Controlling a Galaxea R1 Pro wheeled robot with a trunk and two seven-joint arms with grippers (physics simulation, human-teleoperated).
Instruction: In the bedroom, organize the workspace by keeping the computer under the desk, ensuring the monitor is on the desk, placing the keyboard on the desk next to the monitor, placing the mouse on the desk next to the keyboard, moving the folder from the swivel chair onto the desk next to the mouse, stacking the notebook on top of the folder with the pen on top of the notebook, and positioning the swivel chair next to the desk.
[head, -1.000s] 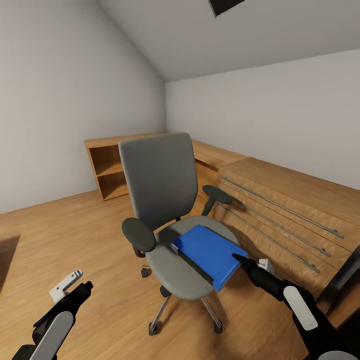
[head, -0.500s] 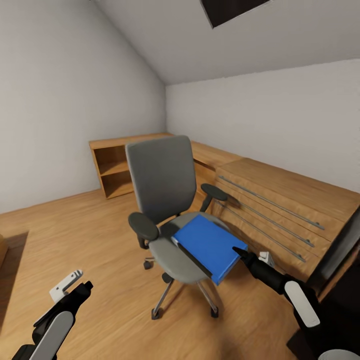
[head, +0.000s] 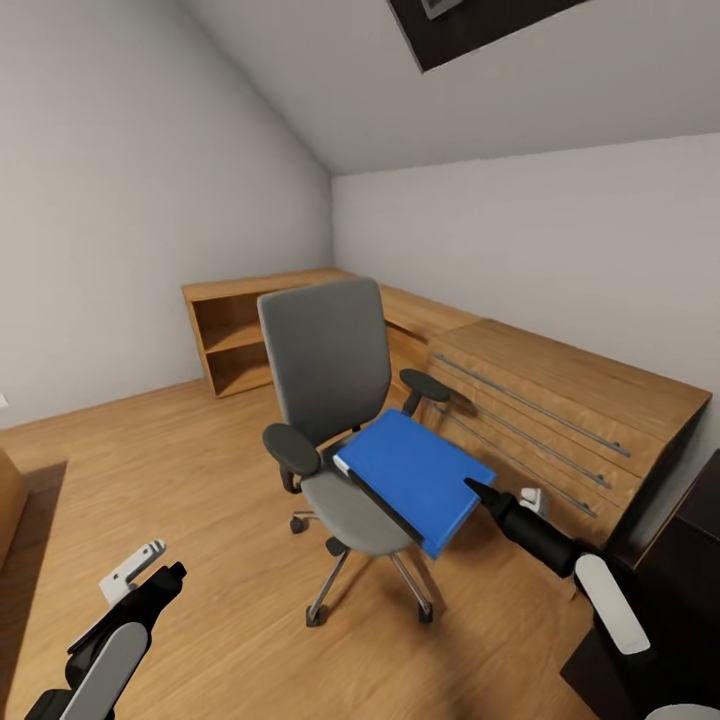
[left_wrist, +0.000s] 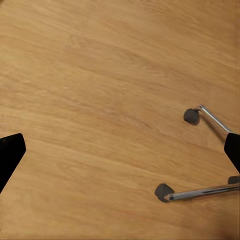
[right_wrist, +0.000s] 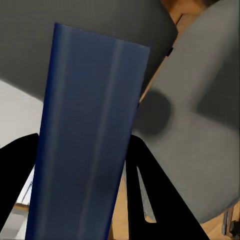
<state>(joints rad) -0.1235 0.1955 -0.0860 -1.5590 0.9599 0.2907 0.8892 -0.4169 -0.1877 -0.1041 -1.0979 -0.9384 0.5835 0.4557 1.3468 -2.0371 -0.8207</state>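
Pinched only at its corner by the right hand (head: 478, 494), the folder (head: 415, 477) above the swivel chair (head: 335, 400) seat could droop and slip free.

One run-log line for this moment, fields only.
phase: picking folder off chair | right gripper: shut on folder edge | folder: tilted over swivel chair seat | left gripper: open, idle above floor

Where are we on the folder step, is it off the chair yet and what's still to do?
In hand: the right gripper has its jaws either side of the blue folder's edge, seen close in the right wrist view. The folder appears raised at that end, though part still lies over the swivel chair seat. Nothing looks finished yet. Left: carry it to the desk, then place the other items. The left gripper hangs open over the floor.
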